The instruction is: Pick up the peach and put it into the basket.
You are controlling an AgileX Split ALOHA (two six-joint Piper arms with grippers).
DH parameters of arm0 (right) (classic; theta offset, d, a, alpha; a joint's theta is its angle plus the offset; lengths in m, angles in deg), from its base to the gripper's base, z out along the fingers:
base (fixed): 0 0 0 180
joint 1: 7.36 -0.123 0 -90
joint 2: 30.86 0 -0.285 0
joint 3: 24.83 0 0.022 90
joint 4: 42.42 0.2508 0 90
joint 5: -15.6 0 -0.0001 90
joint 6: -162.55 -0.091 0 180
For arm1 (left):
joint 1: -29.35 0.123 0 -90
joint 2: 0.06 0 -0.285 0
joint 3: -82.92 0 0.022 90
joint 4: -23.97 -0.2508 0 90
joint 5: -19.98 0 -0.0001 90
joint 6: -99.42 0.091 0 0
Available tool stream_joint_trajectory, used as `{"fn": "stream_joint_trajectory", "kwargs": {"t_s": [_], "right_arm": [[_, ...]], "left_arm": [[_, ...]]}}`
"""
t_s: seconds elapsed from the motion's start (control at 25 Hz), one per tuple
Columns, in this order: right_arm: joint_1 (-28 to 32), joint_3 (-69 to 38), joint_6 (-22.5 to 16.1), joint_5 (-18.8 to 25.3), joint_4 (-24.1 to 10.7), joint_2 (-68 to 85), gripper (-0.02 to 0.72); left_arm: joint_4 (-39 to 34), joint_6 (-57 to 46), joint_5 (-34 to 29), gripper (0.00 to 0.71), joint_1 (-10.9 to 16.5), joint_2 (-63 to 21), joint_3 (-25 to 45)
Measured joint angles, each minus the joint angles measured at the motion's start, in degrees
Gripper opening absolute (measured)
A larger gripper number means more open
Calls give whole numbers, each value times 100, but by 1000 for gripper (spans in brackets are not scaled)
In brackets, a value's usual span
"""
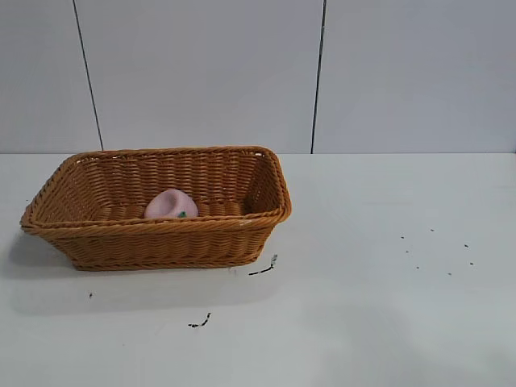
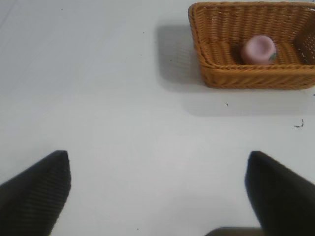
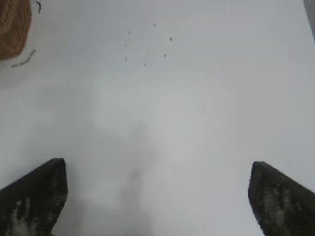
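The pale-pink peach [image 1: 170, 205] lies inside the orange-brown wicker basket [image 1: 242, 216] at the table's left. Both also show in the left wrist view, the peach [image 2: 259, 49] resting on the floor of the basket [image 2: 211, 59]. My left gripper [image 2: 157, 162] is open and empty, well away from the basket over bare table. My right gripper [image 3: 157, 167] is open and empty over bare table; only a corner of the basket [image 3: 12, 24] shows in its view. Neither arm appears in the exterior view.
The white table [image 1: 387, 306] carries small dark specks [image 1: 435, 250] at the right and dark scraps [image 1: 200, 322] in front of the basket. A grey panelled wall stands behind.
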Motion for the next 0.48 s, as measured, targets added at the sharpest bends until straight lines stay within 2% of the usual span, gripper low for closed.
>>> {"fn": "stream_joint_trajectory", "kwargs": {"t_s": [0.48], "right_arm": [[0, -4, 0, 0, 0, 60, 696]], "left_arm": [[0, 0, 0, 693, 0, 0, 0]]}}
